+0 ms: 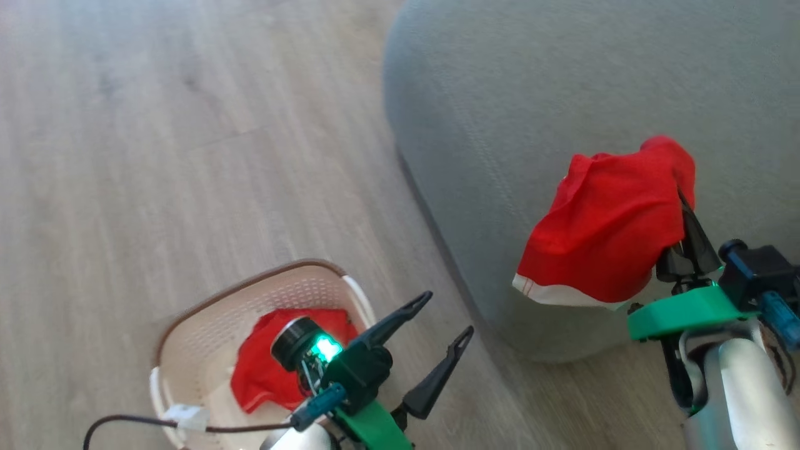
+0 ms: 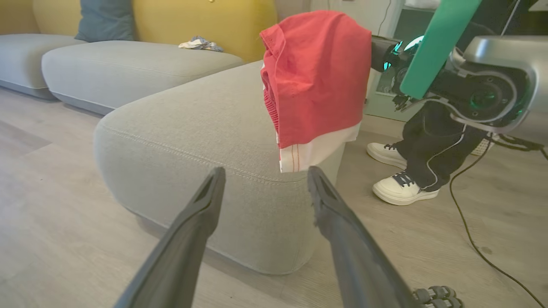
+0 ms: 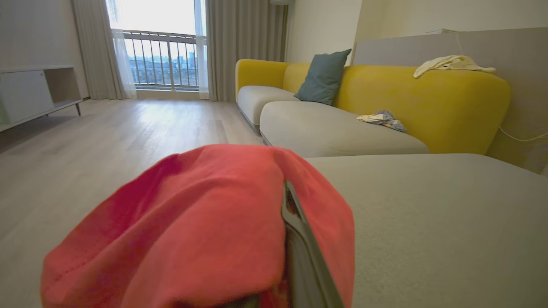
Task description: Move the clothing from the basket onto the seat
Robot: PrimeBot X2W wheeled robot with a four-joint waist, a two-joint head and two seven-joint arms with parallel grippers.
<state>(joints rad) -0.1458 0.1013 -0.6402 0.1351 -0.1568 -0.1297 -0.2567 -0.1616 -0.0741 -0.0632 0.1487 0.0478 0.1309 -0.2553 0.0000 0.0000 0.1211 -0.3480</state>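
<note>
A red garment with a white hem [image 1: 609, 231] hangs from my right gripper [image 1: 678, 197], which is shut on it above the rounded corner of the grey seat [image 1: 562, 81]. From the left wrist the same garment [image 2: 317, 81] dangles over the seat's corner [image 2: 192, 128]. It drapes over my right fingers [image 3: 299, 239] as a red mound [image 3: 201, 239]. My left gripper [image 1: 447, 319] stands open and empty, just right of the cream basket [image 1: 206, 331]. A second piece of red clothing [image 1: 262, 369] lies in the basket, partly hidden by my left wrist.
Wood floor surrounds the seat. A person's legs in dark trousers and white shoes [image 2: 402, 188] stand beyond the seat corner, near a black cable [image 2: 466, 231]. A yellow-backed sofa [image 3: 428, 98] with a blue cushion [image 3: 323, 77] and crumpled cloths runs behind.
</note>
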